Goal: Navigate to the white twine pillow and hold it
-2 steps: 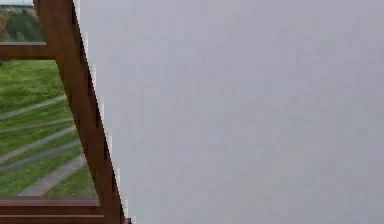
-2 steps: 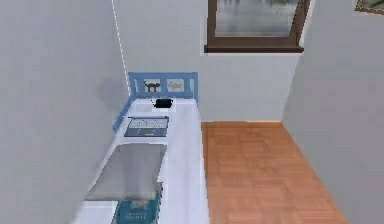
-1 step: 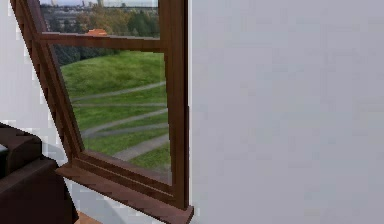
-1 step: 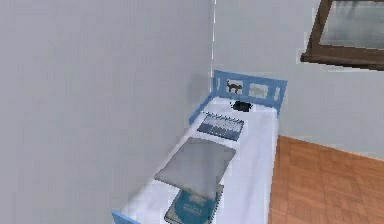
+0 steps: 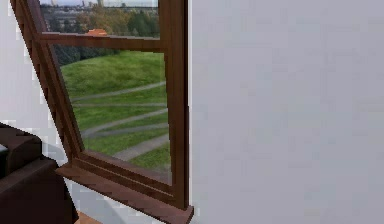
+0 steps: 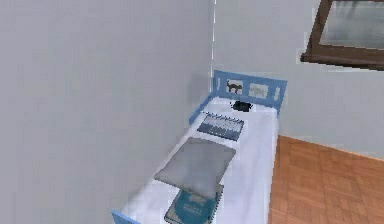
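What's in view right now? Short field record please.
forward view: brown-framed window in white wall; dark furniture at lower left
arm side view: blue-framed bed along a wall, orange-brown floor beside it
on bed: grey flat cushion mid-bed; blue-grey thing at the picture's bottom edge; patterned item and small dark object near headboard
target: likely the grey flat cushion, not certain

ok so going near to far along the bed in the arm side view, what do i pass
bluish flat thing → pale grey pillow → dark striped flat item → small black object → blue headboard
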Available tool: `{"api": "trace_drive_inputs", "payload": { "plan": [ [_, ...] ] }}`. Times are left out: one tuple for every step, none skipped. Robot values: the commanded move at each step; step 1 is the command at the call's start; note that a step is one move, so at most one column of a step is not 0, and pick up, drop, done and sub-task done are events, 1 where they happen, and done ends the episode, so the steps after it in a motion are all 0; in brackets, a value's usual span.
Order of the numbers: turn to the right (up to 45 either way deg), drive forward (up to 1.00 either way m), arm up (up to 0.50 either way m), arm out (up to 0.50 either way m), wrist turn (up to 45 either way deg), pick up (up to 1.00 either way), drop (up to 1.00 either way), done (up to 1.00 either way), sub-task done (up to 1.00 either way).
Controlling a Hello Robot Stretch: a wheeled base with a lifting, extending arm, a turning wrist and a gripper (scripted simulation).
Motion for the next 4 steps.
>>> {"api": "trace_drive_inputs", "payload": {
  "plan": [
    [0.0,0.0,0.1,0.0,0.0,0.0,0.0,0.0,0.0],
    [0.0,0.0,0.0,0.42,0.0,0.0,0.0,0.0,0.0],
    [0.0,0.0,0.0,0.0,45.0,0.0,0.0,0.0,0.0],
    [0.0,0.0,0.0,0.0,45.0,0.0,0.0,0.0,0.0]
  ]
}}
